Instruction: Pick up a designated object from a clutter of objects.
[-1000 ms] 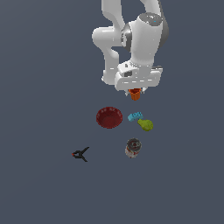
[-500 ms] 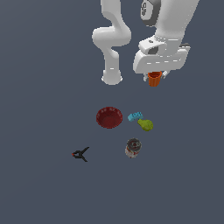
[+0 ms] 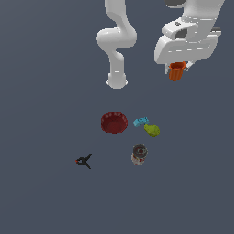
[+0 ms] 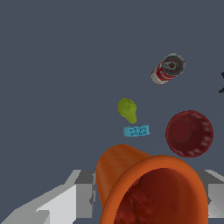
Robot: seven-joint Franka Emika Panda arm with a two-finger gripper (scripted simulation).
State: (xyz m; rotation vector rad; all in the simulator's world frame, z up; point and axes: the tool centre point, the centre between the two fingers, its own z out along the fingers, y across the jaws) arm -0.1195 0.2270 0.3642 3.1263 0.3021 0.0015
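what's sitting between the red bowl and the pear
The blue brick lies between the red bowl and the pear, close beside the pear, in the exterior view; the wrist view shows it there too.

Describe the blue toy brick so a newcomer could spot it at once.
Start at the dark red bowl in the middle of the grey floor. Just off its rim, toward the exterior view's right, lies the blue toy brick, with the yellow-green pear right beside it. It is the only light-blue, flat, studded block in the scene.

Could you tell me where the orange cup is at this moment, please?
The orange cup hangs in the gripper at the exterior view's upper right, lifted well clear of the red bowl and blue brick.
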